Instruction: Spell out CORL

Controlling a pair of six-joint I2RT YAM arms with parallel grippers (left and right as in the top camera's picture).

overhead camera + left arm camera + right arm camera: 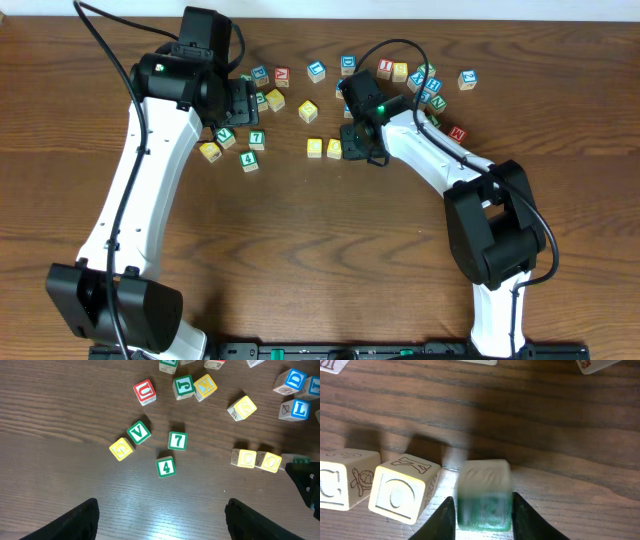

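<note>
The C cube [337, 485] and the O cube [400, 492] sit side by side on the table, also seen as pale yellow tops C [315, 147] and O [334, 148]. A blurred green-faced cube, the R [485, 500], stands just right of the O. It lies between the fingers of my right gripper [483, 497] with a thin gap at the left finger. In the overhead view the right gripper [357, 148] hides that cube. The blue L cube [299, 409] lies up and to the right of the pair. My left gripper [160, 505] hangs open and empty over bare wood.
Loose cubes lie near the left gripper [243, 103]: green V [138, 432], 7 [177, 440], 4 [165, 467], a yellow one [121, 449], red U [144, 391]. A blue D [295, 380] and more cubes [430, 85] are scattered along the back.
</note>
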